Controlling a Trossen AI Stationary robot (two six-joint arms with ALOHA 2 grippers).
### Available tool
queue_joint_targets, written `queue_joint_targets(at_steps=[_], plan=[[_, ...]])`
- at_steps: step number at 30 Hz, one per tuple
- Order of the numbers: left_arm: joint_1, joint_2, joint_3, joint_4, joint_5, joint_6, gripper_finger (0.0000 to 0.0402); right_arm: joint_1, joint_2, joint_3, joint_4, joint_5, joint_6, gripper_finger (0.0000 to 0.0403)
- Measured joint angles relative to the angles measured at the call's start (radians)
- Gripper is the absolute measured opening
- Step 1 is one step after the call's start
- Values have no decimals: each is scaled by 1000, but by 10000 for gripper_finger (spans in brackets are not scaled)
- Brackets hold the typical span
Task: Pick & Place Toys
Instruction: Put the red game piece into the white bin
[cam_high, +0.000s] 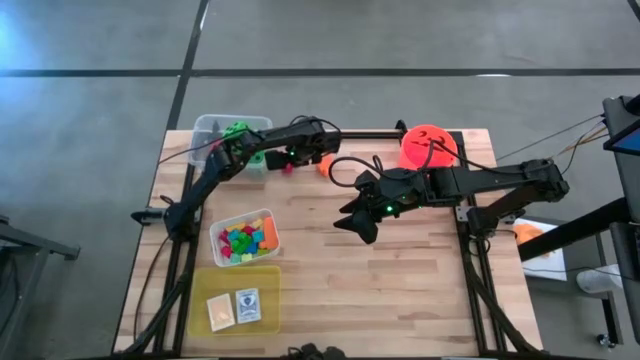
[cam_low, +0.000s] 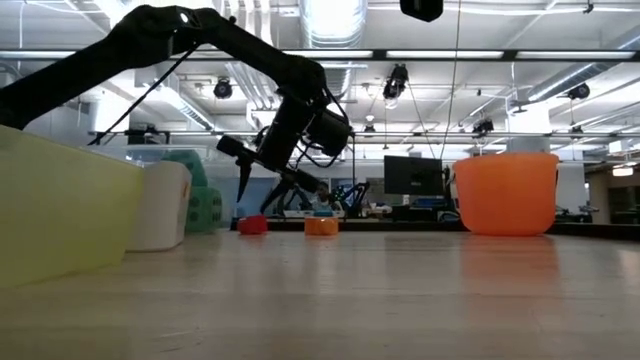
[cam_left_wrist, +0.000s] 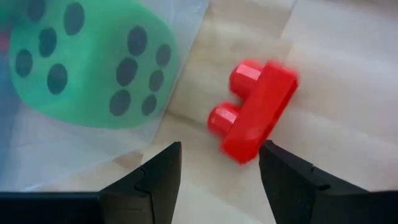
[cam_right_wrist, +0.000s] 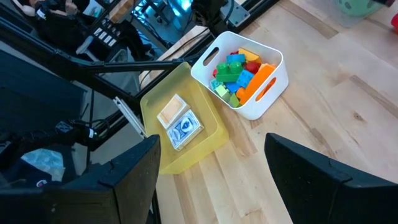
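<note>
Left gripper (cam_left_wrist: 221, 177), fingers spread, is hovering over a red two-stud plastic block (cam_left_wrist: 258, 112); a green black-dotted die (cam_left_wrist: 87, 59) is sitting at its nine o'clock; right gripper (cam_right_wrist: 211, 177) is hanging wide at table centre.

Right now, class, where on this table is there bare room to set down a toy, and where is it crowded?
Bare wood lies right of the yellow tray and white bin, below the right gripper. It is crowded around the left gripper, red block, orange block and clear tub.

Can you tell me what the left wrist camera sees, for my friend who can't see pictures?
A small red block with two round studs lies on the wooden table, just ahead of the left gripper, whose two dark fingers are open and not touching it. Beside it, a big green die with dark dots sits inside a clear tub.
</note>
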Motion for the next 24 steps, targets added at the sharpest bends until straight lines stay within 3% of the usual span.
queue_joint_targets(at_steps=[24], plan=[[-1,-1,4,5,0,25,199,0,0,0,0,0,0,281]])
